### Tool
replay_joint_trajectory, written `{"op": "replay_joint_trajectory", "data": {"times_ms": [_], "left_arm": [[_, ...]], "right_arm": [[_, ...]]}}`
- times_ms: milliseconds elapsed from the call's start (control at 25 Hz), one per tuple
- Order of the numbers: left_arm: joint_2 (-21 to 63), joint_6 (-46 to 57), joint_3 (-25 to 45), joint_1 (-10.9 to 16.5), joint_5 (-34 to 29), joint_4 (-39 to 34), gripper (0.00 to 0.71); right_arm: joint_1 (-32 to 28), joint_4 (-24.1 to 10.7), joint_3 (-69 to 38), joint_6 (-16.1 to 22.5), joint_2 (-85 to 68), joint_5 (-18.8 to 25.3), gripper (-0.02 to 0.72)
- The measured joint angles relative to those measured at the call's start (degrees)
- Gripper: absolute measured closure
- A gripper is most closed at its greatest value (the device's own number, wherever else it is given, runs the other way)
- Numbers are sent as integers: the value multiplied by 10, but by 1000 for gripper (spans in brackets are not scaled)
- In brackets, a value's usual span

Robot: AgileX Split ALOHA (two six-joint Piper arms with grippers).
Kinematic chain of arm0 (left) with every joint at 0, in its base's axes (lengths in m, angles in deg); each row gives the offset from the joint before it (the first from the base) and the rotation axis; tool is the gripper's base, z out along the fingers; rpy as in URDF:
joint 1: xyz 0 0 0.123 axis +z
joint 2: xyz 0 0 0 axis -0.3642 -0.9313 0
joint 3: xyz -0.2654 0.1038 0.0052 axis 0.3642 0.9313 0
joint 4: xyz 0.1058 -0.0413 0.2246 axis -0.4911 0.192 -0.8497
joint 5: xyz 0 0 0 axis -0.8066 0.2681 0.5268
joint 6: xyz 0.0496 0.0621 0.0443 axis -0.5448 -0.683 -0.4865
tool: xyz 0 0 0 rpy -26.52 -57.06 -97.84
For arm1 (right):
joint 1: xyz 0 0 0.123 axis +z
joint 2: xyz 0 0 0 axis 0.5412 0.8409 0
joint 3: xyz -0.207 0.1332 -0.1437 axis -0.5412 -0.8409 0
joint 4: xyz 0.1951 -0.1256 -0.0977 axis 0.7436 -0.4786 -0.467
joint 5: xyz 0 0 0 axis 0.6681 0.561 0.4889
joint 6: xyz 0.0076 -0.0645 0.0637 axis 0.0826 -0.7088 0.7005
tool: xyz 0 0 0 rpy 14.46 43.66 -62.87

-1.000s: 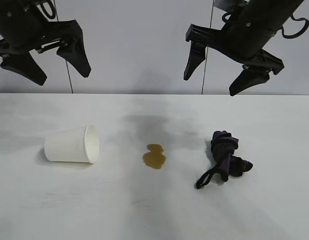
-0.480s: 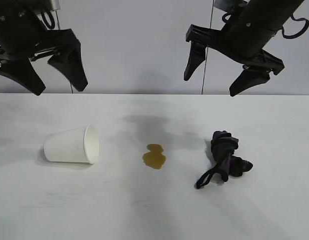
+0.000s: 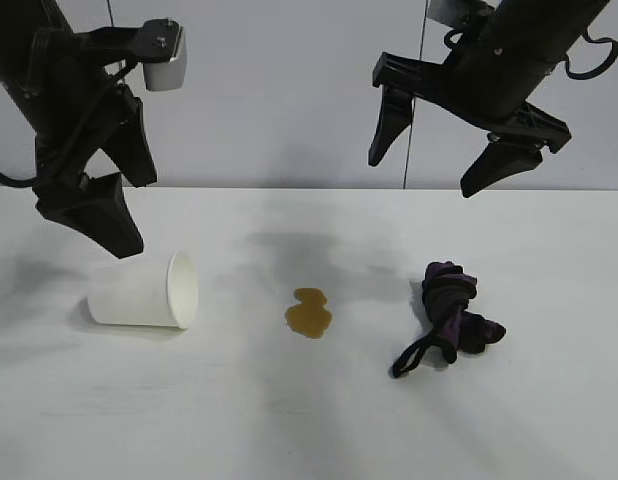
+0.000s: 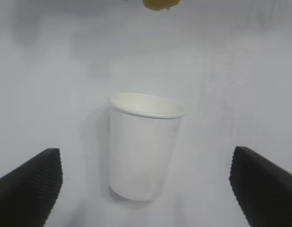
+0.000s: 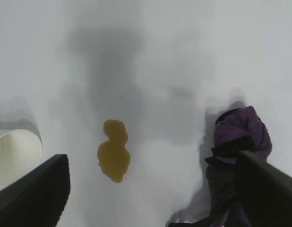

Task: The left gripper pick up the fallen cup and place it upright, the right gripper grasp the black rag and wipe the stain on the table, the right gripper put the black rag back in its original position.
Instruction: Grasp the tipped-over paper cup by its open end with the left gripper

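Over on the left side of the table (image 3: 549, 420), the cup (image 3: 144, 292) is lying on its side, mouth facing the stain (image 3: 309, 312); the left gripper (image 3: 114, 190) hangs just above it w/ fingers spread wide, one ahead of the other as seen from outside, prob so they can straddle the cup's body; wrist cam shows the cup sitting right btw the two fingers (image 4: 28, 184), nothing touching yet. Right gripper (image 3: 439, 150) is parked high above the black rag (image 3: 451, 315), also spread wide, holding nothing; guessing it's waiting its turn. Rag sits bunched to the right of the stain, well apart from the cup; wiping not started afaict.
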Motion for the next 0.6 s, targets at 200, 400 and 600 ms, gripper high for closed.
{"op": "replay_joint_trajectory", "data": {"times_ms": [200,400,600], "left_arm": [[-48,-10,1,-1,22,11,16],[-81,-32,1,-1,36,24,16],[-101,-40,1,-1,53,33,16]], "right_arm": [[0,0,0,0,0,2,52],[0,0,0,0,0,2,52],[0,0,0,0,0,2,52]]}}
